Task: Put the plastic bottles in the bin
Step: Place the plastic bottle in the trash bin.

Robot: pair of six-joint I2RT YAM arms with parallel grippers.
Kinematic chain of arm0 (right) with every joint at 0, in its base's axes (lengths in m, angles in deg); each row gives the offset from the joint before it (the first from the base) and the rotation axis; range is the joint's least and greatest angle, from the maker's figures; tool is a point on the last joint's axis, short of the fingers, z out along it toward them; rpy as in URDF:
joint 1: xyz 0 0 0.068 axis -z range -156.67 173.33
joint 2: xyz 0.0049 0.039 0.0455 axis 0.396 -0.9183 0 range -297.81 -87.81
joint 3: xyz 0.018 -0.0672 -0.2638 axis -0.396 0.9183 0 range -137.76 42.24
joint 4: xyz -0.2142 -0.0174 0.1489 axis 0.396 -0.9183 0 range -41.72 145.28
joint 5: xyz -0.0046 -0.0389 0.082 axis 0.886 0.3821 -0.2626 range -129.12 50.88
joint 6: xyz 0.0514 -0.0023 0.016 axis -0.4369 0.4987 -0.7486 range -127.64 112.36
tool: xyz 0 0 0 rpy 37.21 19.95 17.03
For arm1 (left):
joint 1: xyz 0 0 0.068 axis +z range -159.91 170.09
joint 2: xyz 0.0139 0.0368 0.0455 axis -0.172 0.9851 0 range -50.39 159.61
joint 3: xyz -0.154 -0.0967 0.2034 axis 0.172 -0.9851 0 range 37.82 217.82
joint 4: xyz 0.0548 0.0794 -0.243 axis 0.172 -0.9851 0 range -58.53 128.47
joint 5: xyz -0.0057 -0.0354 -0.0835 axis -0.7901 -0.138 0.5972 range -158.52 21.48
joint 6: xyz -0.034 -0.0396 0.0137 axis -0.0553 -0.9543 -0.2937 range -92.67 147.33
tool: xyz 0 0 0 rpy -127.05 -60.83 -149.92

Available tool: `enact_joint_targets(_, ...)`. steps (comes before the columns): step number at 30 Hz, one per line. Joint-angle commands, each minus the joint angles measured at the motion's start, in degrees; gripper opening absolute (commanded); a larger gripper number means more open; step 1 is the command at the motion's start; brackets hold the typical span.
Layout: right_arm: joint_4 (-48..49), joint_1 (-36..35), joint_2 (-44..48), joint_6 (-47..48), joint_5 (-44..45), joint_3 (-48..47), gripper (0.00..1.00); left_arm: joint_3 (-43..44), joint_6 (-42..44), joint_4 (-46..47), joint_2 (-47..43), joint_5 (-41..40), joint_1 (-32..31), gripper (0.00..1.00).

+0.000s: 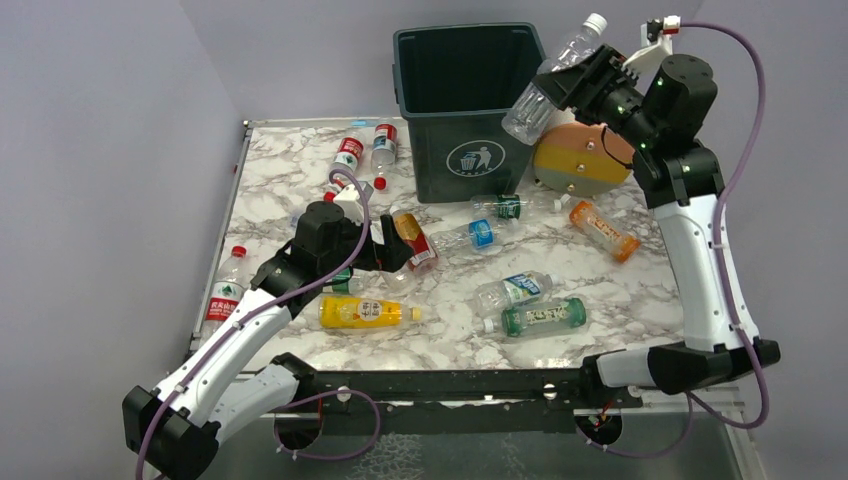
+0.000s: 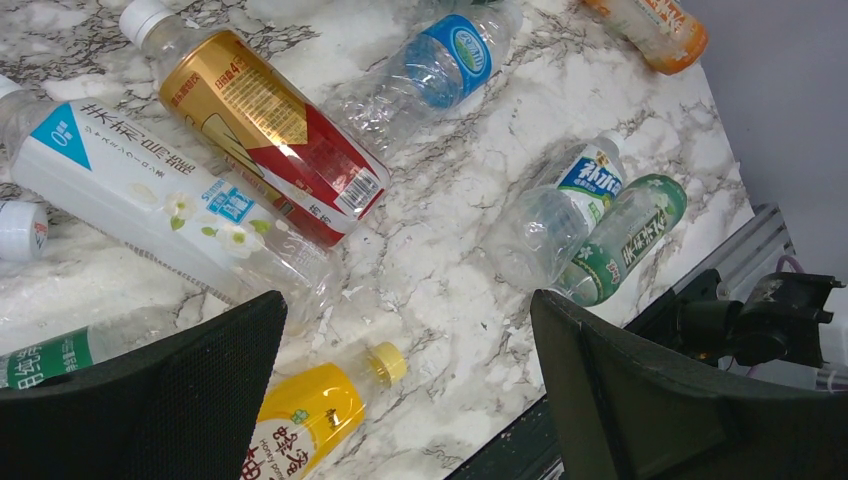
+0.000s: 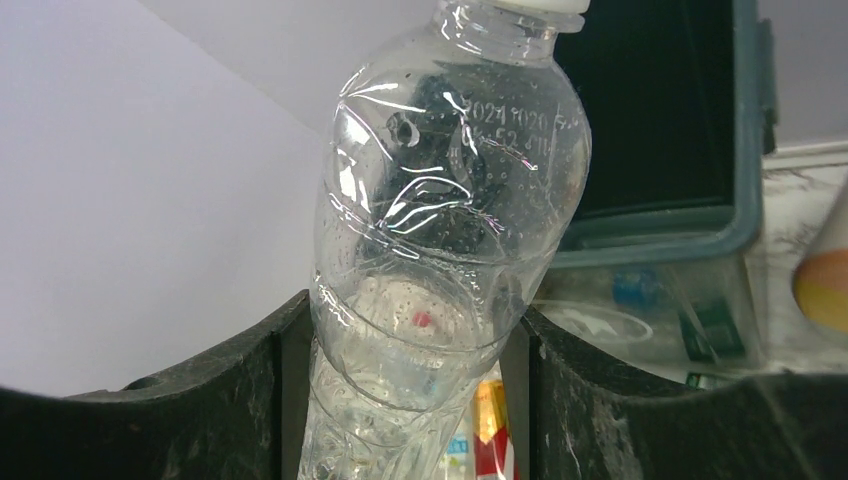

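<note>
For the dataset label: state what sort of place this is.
Likely a robotics lab cell: plain grey walls around a marble-patterned table, arms bolted to a metal rail at its edge, scattered bottles and a bin.

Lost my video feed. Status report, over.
Right gripper shut on clear bottle, raised at bin rim. Left gripper open near red-and-gold bottle. Bin mouth unobstructed.

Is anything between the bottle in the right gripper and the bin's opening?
Nothing visible. The clear bottle in the right gripper hangs by the right rim of the bin; the opening is uncovered, and the cream-and-orange cylinder sits lower.
</note>
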Motion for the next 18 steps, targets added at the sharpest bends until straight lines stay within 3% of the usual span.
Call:
enact_joint_targets(1, 8.2, -0.3, -4.5, -2.0, -5.2, -3.6, 0.52, -0.1, 0.3, 0.8, -0.4, 0.3, -0.3, 0.99)
enact_joint_targets(13, 26.5, -0.3, -17.6, -5.2, -6.7, -5.9, 0.52, 2.1, -0.3, 0.8, 0.9, 0.5, -0.3, 0.99)
enact_joint_targets(18, 26.8, -0.7, -25.1, -4.1, -6.5, -12.7, 0.52, 2.0, -0.8, 0.6, 0.4, 0.6, -0.3, 0.99)
